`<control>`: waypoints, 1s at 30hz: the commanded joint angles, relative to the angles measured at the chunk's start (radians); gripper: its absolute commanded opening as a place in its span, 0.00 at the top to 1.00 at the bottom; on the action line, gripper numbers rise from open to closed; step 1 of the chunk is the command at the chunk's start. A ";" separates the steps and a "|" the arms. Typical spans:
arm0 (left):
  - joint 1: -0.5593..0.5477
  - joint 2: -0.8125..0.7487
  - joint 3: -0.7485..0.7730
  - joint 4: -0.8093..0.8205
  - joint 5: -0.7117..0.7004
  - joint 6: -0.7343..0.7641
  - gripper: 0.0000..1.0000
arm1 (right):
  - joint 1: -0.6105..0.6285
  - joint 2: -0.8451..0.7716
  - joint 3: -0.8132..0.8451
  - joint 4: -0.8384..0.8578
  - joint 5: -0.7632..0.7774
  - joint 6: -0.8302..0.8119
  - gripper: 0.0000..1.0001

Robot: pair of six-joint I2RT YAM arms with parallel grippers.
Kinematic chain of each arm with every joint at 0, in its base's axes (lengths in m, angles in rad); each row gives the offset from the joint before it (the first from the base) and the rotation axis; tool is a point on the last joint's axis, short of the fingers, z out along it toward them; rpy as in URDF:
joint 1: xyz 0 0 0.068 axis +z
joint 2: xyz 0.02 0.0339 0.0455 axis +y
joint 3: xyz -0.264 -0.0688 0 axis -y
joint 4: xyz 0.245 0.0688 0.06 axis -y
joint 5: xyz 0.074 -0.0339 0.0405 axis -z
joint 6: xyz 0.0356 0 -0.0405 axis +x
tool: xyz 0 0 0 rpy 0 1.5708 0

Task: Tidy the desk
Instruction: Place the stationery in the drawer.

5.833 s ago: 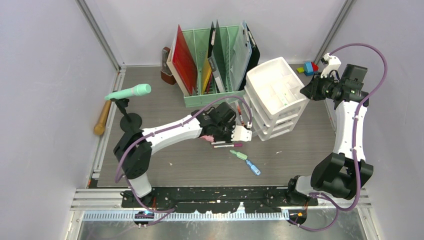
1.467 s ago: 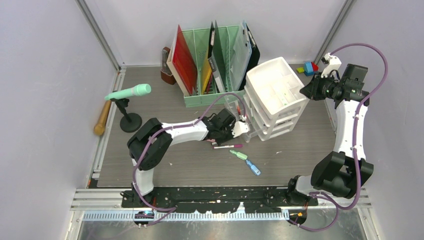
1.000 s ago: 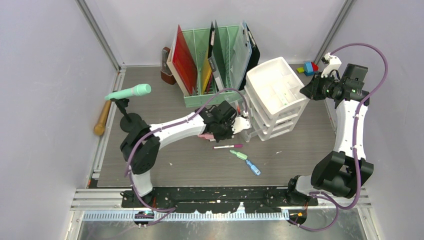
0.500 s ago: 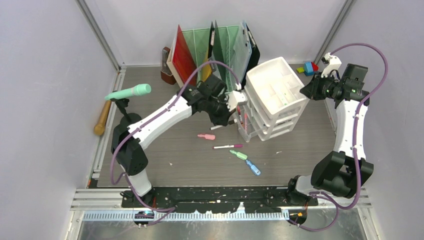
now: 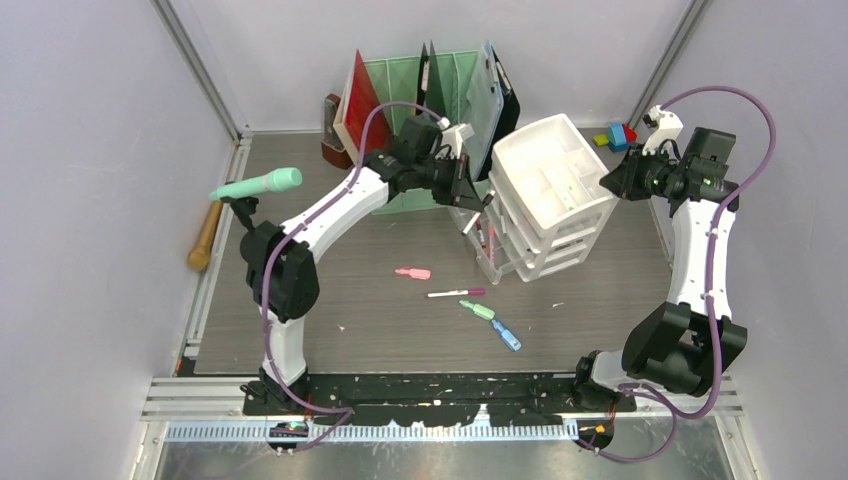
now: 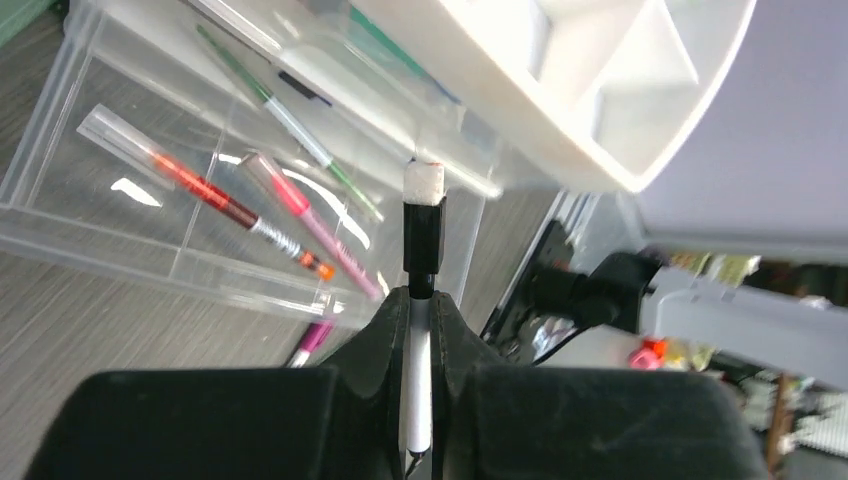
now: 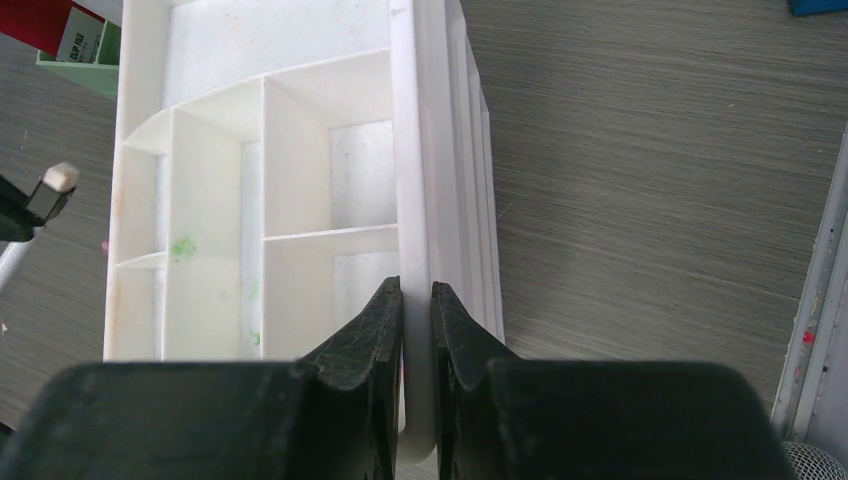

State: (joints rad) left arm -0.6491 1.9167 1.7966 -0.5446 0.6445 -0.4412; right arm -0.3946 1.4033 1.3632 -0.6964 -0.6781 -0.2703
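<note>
Grey wood-grain desk (image 5: 340, 300), pale walls (image 5: 90, 150). Left gripper (image 6: 421, 300) pinches marker (image 6: 423, 235); right gripper (image 7: 417, 295) clamps drawer unit (image 7: 425, 150) rim, 2 o'clock.

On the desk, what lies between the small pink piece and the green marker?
A thin white pen with a magenta cap lies between the pink piece and the green marker, seen in the top external view.

The left tool (image 5: 468, 196) holds a marker (image 5: 467, 224) over the open clear drawer (image 5: 488, 252) while the right tool (image 5: 612, 184) grips the white organizer (image 5: 548, 172) rim.
</note>
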 commanded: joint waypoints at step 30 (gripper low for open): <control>0.003 0.046 0.025 0.111 -0.079 -0.177 0.52 | 0.019 0.109 -0.066 -0.118 0.129 0.011 0.99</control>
State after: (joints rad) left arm -0.6483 2.0830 1.7985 -0.4171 0.5751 -0.7414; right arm -0.3946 1.4059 1.3643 -0.6964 -0.6788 -0.2703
